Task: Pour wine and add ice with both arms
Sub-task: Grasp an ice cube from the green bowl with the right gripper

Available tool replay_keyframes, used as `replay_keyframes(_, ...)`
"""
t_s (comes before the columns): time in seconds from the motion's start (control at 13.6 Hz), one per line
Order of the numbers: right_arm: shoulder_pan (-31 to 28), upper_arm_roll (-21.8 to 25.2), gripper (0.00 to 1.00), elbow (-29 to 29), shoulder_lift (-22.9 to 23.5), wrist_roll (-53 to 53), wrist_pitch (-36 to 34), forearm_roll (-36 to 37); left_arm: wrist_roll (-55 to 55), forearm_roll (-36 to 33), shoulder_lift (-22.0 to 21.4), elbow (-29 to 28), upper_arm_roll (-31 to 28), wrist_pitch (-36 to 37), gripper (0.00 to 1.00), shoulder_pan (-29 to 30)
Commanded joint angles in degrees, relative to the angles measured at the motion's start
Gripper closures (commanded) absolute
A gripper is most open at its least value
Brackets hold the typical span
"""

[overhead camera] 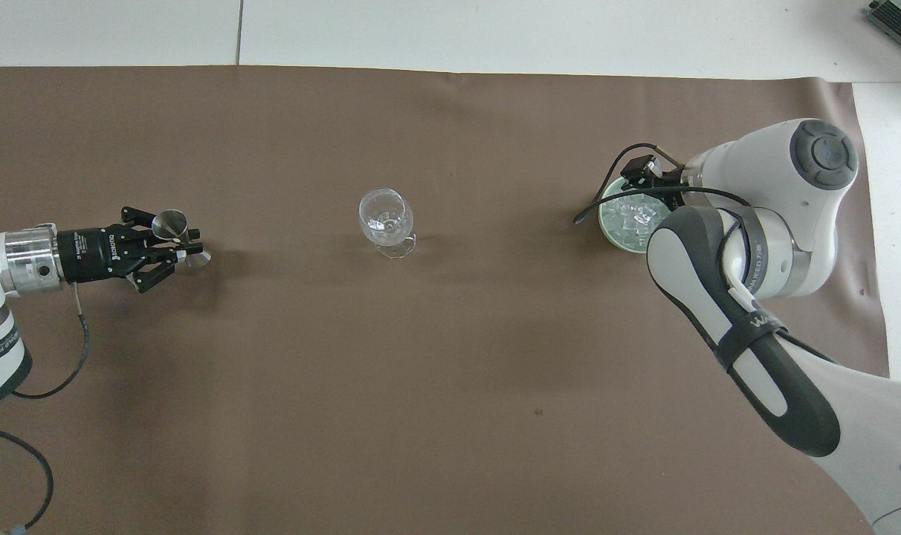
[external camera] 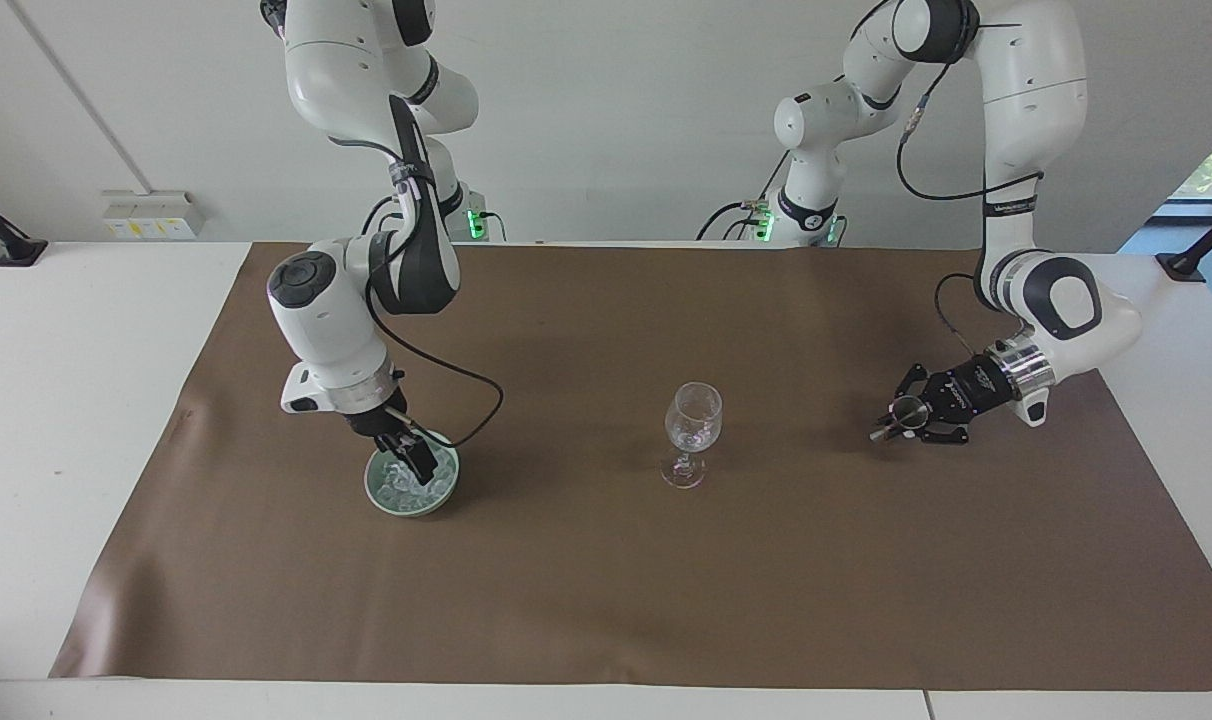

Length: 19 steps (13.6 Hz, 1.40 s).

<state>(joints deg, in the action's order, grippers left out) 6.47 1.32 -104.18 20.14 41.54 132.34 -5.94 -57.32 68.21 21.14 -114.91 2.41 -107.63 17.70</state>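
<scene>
Faintly, "ROBOTIQ" on left pincer [overhead camera: 177, 249] clamped on jigger [overhead camera: 169, 222]; right pincer [external camera: 418, 462] apart.

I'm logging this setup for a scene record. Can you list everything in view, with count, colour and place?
wine glass: one, clear, upright on the middle of the brown mat.
bowl: one, pale green, on the mat toward the right arm's end.
ice: a heap of small clear cubes, in the bowl.
jigger: one, silvery metal, held toward the left arm's end.
brown mat: one, covering most of the table.
table: one, white.
wall box: one, white, on the wall.
right gripper: black, open, just above the bowl.
left gripper: black, shut on the jigger, low over the mat.
</scene>
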Motion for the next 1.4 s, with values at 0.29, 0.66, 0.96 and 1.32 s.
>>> replay_keyframes(0.29, 0.12, -0.09, 0.17, 0.38, 1.39, 1.7, -1.9, -1.18, 3.53, 3.86, 3.73, 2.14, 0.66, 3.13, 1.0, 2.69)
replay_keyframes(0.66, -0.32, 0.0, 0.36, -0.24, 1.39, 1.7, -2.08, -1.09, 5.81, 4.47, 4.62, 2.14, 0.66, 3.04, 1.0, 2.87)
replay_keyframes(0.96, -0.67, 0.09, 0.63, -0.33, 1.3, 1.61, -2.7, -0.74, 7.22, 4.65, 4.79, 1.97, 0.66, 2.96, 0.98, 2.87)
replay_keyframes(1.32, -0.67, 0.09, 0.99, -0.06, 1.3, 1.61, -3.05, -0.21, 7.57, 4.74, 5.23, 1.97, 0.66, 2.43, 0.95, 2.78)
